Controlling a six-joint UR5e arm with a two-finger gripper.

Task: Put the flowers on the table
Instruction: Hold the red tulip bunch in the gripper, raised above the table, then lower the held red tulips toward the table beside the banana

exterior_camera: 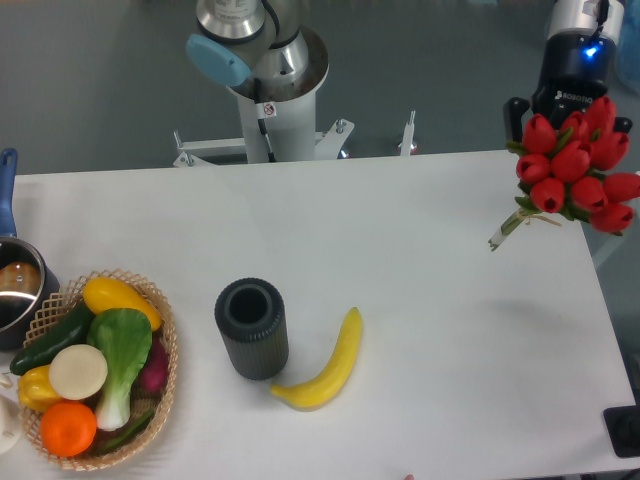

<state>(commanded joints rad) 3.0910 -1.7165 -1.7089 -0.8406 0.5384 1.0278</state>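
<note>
The flowers (575, 165), a bunch of red tulip buds with green leaves, hang in the air over the far right corner of the white table (430, 250). Their tied stem ends (505, 232) point down and to the left. My gripper (548, 118), black with a blue light, reaches in from the top right and is shut on the flowers near the buds. One dark finger (515, 115) shows to the left of the buds; the other is hidden behind them.
A black ribbed cylinder (252, 328) stands upright at front centre with a banana (325, 365) lying just to its right. A wicker basket (168, 345) of vegetables and a pot (15, 290) sit at the left edge. The arm's base (275, 95) rises behind the table.
</note>
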